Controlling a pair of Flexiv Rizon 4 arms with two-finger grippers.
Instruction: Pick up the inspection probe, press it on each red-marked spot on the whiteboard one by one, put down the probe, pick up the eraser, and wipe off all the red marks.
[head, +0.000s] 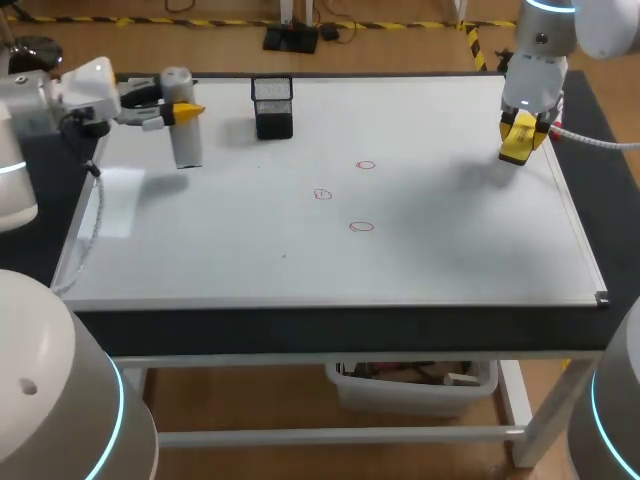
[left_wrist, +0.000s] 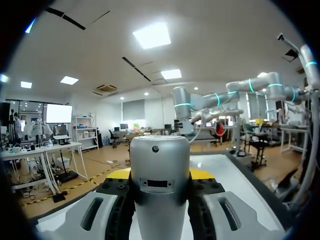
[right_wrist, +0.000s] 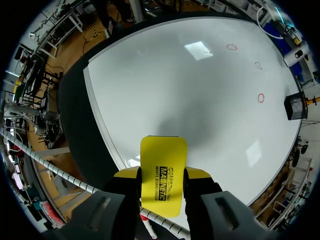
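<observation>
The inspection probe (head: 184, 130), a silver-grey cylinder, stands upright over the far left of the whiteboard (head: 450, 250). My left gripper (head: 186, 110) is shut on it from the side. In the left wrist view the probe (left_wrist: 159, 200) fills the gap between the fingers of the left gripper (left_wrist: 160, 175). My right gripper (head: 521, 140) hangs over the far right of the board, shut on the yellow eraser (head: 519, 146). The eraser (right_wrist: 163, 172) sits flat between that gripper's (right_wrist: 161, 176) fingers. Three small red rings (head: 366, 165) (head: 322, 194) (head: 361, 227) lie mid-board.
A black mesh holder (head: 272, 107) stands at the back of the board, just right of the probe. The board's raised frame (head: 585, 250) runs along the right side. In the right wrist view the red rings (right_wrist: 258, 65) and the holder (right_wrist: 296, 107) lie off to the right of the eraser.
</observation>
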